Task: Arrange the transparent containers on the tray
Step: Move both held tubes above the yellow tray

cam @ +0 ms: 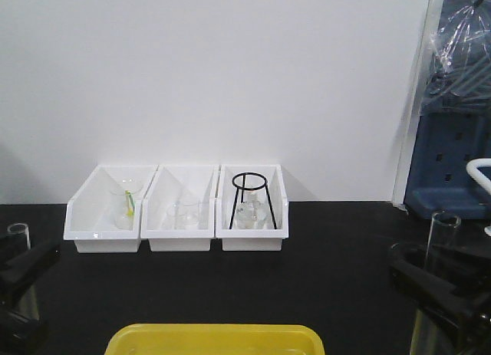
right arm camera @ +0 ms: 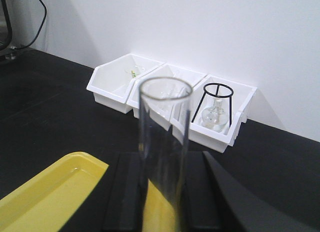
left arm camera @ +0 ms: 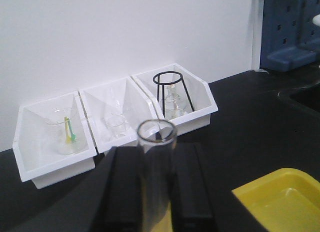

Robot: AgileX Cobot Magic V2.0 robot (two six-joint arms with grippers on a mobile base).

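At lower left, the left gripper (left arm camera: 156, 199) clamps a tall clear glass test tube (left arm camera: 156, 142) upright. At bottom centre, the bright yellow rounded-rim tray (cam: 215, 336) shows nothing inside, so both placements remain. At lower right, the right gripper (right arm camera: 162, 197) clasps a second clear tube (right arm camera: 164, 122). Open black tabletop (cam: 330, 263) separates the tray's rim from the three white bins (cam: 176, 217).

Tray (cam: 215, 338) clipped by the bottom edge in the front view, only the far rim shows; both wrist views cut it off too. Left tube (left arm camera: 156, 142) and right tube (right arm camera: 164, 122) run out of the bottom of their wrist frames, lower ends unseen; left gripper (left arm camera: 156, 202) and right gripper (right arm camera: 162, 202) clipped the same way, only finger stubs visible. Clear glassware (cam: 184, 213) in middle bin (cam: 181, 238) too washed out to identify.
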